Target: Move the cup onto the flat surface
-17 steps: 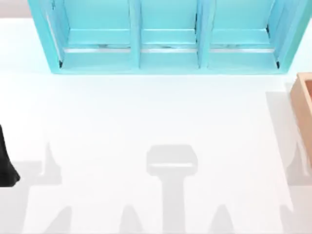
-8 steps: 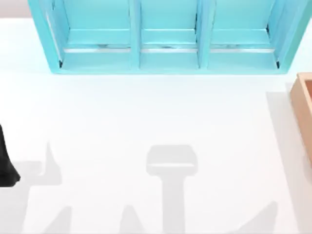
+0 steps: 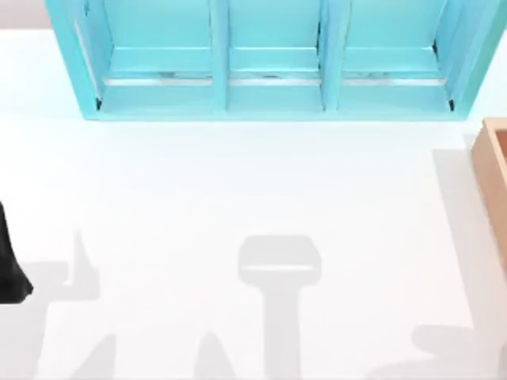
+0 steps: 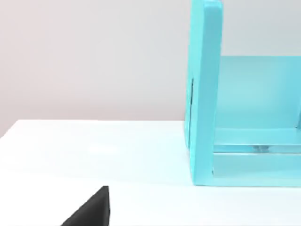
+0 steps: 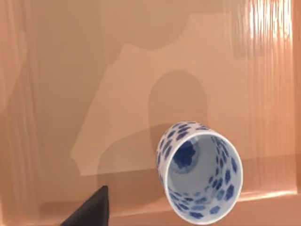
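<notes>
The cup (image 5: 200,172), white with blue speckled flowers, stands upright on a brown wooden surface (image 5: 94,70) in the right wrist view, its mouth facing the camera. My right gripper hangs over that wood, and one black fingertip (image 5: 93,209) shows beside the cup, apart from it. Nothing is held. My left arm (image 3: 9,269) is parked at the table's left edge, and its black fingertip (image 4: 91,212) hovers over the white table.
A light blue shelf unit (image 3: 269,63) with three bays stands along the back of the white table (image 3: 238,182). A wooden box (image 3: 495,182) sits at the right edge. Arm shadows lie along the front.
The right arm's shadow has slid from the table's right edge down to the front right corner. The left arm has not moved.
</notes>
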### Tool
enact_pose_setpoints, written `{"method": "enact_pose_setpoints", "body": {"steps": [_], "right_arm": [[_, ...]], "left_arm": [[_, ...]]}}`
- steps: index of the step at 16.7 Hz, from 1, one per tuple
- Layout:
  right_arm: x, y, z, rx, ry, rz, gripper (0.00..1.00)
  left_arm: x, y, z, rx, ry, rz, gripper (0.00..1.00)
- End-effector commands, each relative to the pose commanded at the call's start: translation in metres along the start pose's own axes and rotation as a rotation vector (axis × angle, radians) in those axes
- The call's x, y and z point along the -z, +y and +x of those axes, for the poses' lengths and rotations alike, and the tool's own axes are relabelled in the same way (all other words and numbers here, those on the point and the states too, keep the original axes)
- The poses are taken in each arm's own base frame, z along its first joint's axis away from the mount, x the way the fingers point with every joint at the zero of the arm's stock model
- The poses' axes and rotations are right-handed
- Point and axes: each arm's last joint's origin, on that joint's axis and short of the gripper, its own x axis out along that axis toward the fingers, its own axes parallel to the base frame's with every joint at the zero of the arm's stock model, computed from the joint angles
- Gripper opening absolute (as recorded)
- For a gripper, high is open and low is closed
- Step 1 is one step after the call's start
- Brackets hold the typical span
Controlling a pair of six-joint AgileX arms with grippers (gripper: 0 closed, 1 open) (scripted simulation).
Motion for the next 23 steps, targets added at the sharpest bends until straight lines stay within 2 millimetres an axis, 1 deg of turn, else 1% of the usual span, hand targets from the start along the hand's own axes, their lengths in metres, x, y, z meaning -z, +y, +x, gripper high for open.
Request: {"method": "enact_pose_setpoints", "body": {"steps": [3,6,8,12,14,17,21,23], "right_arm": [[-0.016,-0.02,0.004,-0.054,0.17,0.011,1.0],[-0.025,-0.034,0.007,-0.094,0.263,0.019,1.0],[-0.026,-0.036,0.008,-0.102,0.279,0.02,1.0],[-0.026,-0.035,0.007,-0.101,0.276,0.017,1.0],[-0.025,-0.035,0.012,-0.102,0.279,0.019,1.0],[-0.022,-0.034,0.035,-0.102,0.279,0.02,1.0],[-0.013,-0.031,0.076,-0.099,0.273,0.02,1.0],[-0.005,-0.028,0.094,-0.1,0.275,0.019,1.0]], "left_arm": [[0.0,0.0,0.0,0.0,0.0,0.0,1.0],[0.0,0.0,0.0,0.0,0.0,0.0,1.0],[0.0,0.0,0.0,0.0,0.0,0.0,1.0],[0.0,0.0,0.0,0.0,0.0,0.0,1.0],[0.0,0.0,0.0,0.0,0.0,0.0,1.0],[0.0,0.0,0.0,0.0,0.0,0.0,1.0],[0.0,0.0,0.0,0.0,0.0,0.0,1.0],[0.0,0.0,0.0,0.0,0.0,0.0,1.0]]}}
